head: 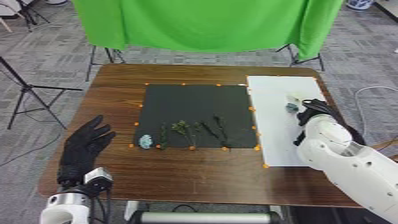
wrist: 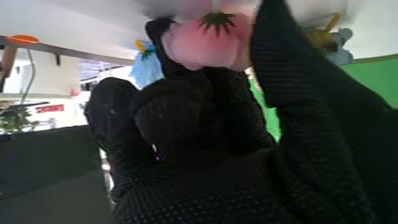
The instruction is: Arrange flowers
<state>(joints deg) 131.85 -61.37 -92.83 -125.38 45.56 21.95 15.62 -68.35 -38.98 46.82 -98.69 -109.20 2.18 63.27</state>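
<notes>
In the head view my right hand [head: 316, 109] is over the white board [head: 277, 130], beside a blue-grey flower [head: 292, 107] and a pale shape. The right wrist view has my right hand [wrist: 182, 107] with a pink flower [wrist: 202, 44] between its curled fingers and thumb, green sepals showing. Blue flowers [wrist: 147, 69] are beyond it on either side. On the dark mat [head: 200, 102] lie a light blue flower [head: 146, 141] and several green stems [head: 181, 128]. My left hand [head: 83, 147] hovers with relaxed fingers left of the mat.
The brown table [head: 209, 175] extends around the mat and board. Orange markers [head: 266, 165] line their edges. A green cloth [head: 209, 25] hangs behind the table's far edge, and a black stand [head: 27, 87] is on the floor at the left.
</notes>
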